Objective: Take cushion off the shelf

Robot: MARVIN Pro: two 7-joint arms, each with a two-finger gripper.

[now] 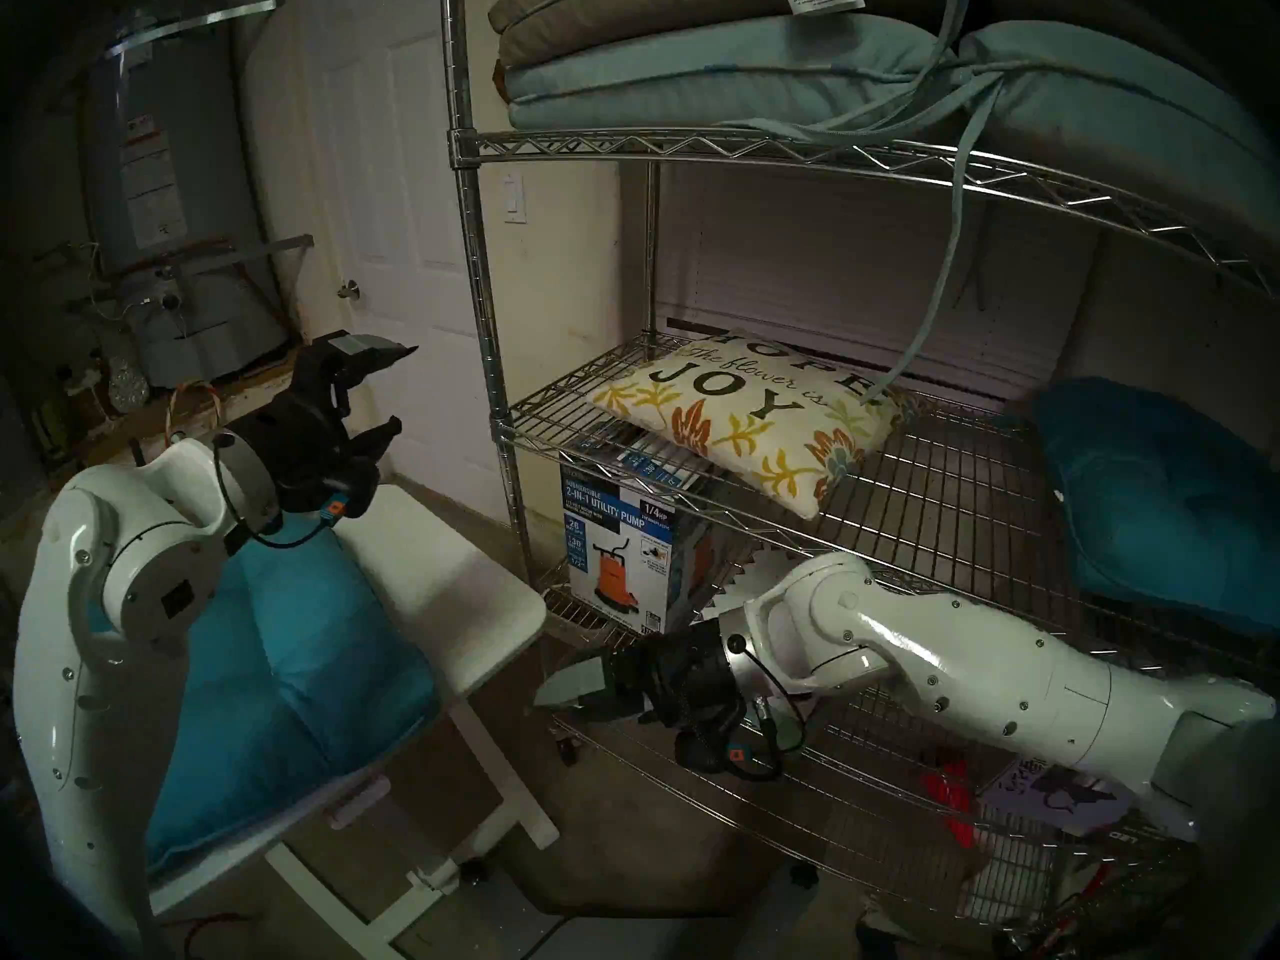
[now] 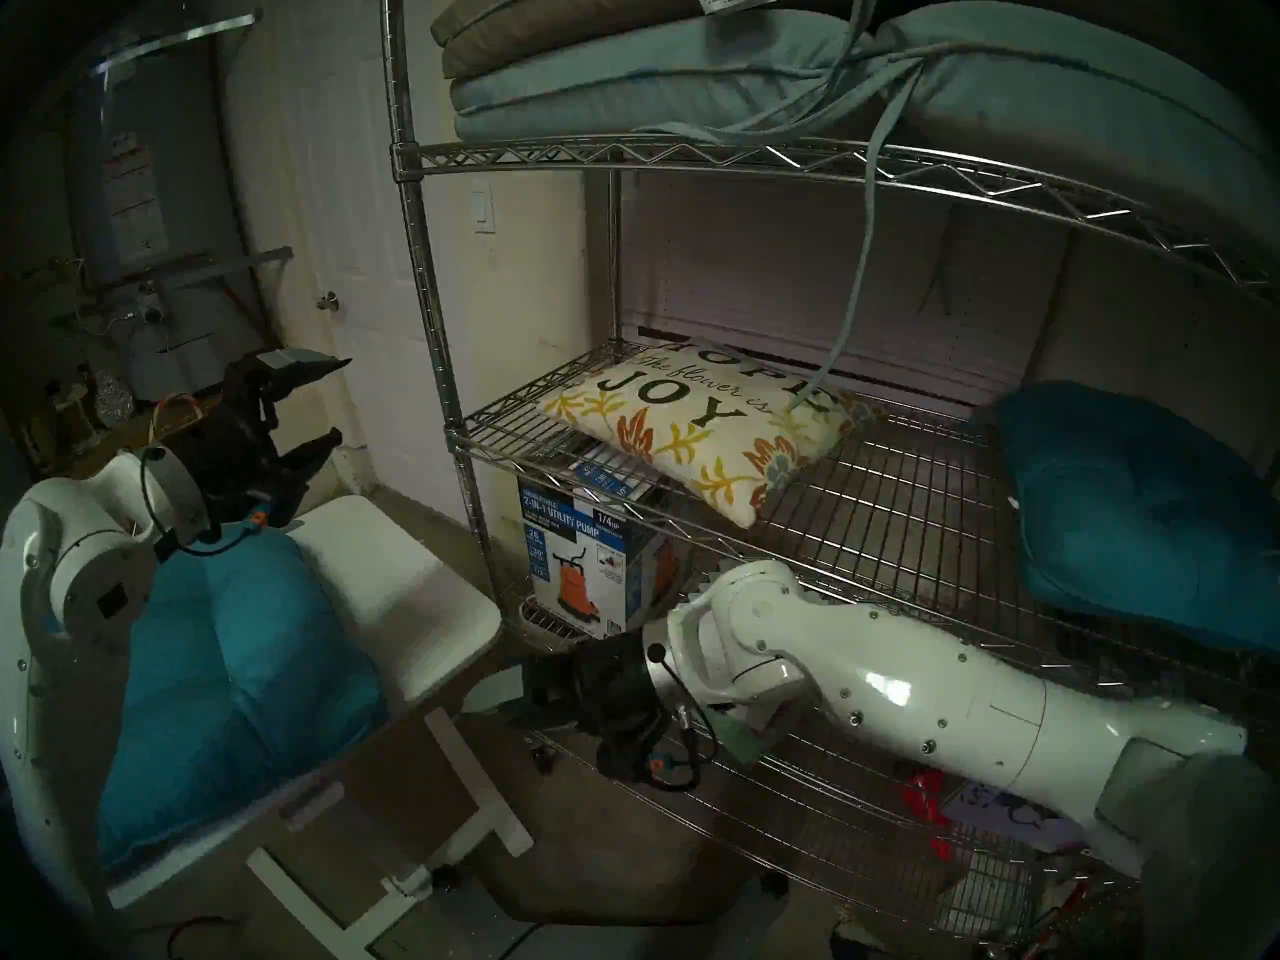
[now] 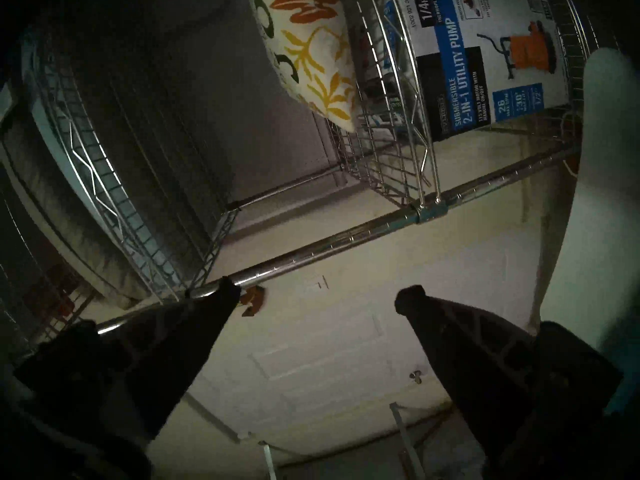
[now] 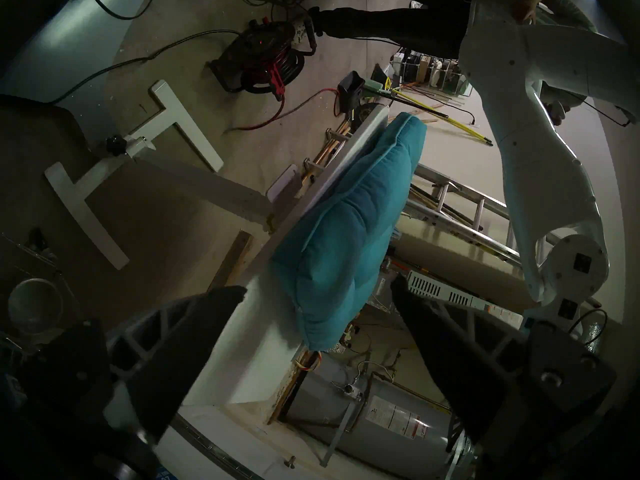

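The cream cushion (image 1: 744, 418) with black "JOY" lettering and orange and yellow leaves lies flat on the middle tier of the chrome wire shelf (image 1: 485, 314), near its left front corner. It also shows in the head right view (image 2: 699, 429) and a corner of it in the left wrist view (image 3: 311, 56). My left gripper (image 1: 402, 390) is open and empty, left of the shelf's front post, pointing toward it. My right gripper (image 1: 554, 695) is open and empty, low in front of the shelf, below the cushion's tier, facing left.
A small white table (image 1: 443, 577) at left holds a teal seat cushion (image 1: 277, 674). Another teal cushion (image 1: 1163, 501) sits at the right of the same tier. A utility pump box (image 1: 623, 550) stands below. Pale blue pads (image 1: 762, 79) with hanging ties fill the upper tier.
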